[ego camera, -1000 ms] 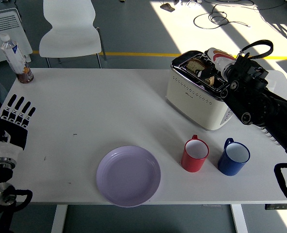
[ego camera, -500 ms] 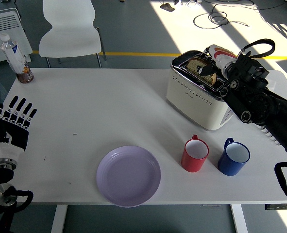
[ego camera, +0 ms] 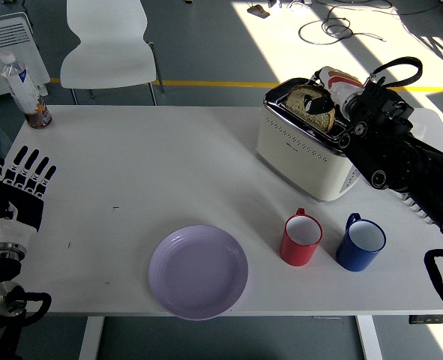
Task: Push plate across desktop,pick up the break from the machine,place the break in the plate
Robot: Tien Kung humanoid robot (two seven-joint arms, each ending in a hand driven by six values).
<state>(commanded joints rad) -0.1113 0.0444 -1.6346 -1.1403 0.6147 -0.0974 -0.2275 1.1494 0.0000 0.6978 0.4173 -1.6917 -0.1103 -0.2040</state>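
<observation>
Head view: the right hand [ego camera: 333, 94] sits on top of the white toaster [ego camera: 303, 142] at the far right of the counter [ego camera: 131, 165]. Its fingers pinch a slice of bread [ego camera: 311, 103] that pokes up out of the slot. The bread looks only partly out.

The purple plate [ego camera: 199, 271] waits near the front edge, well away from the toaster. A red mug [ego camera: 302, 240] and a blue mug [ego camera: 360, 243] stand between the toaster and that edge, just right of the plate.

The bread could slip if the pinch is weak, and fall back in the slot or onto the counter. It could tear if it catches on the slot. The arm might bump a mug on the way to the plate.

The left hand [ego camera: 20, 191] rests at the left edge, fingers spread flat, holding nothing.
</observation>
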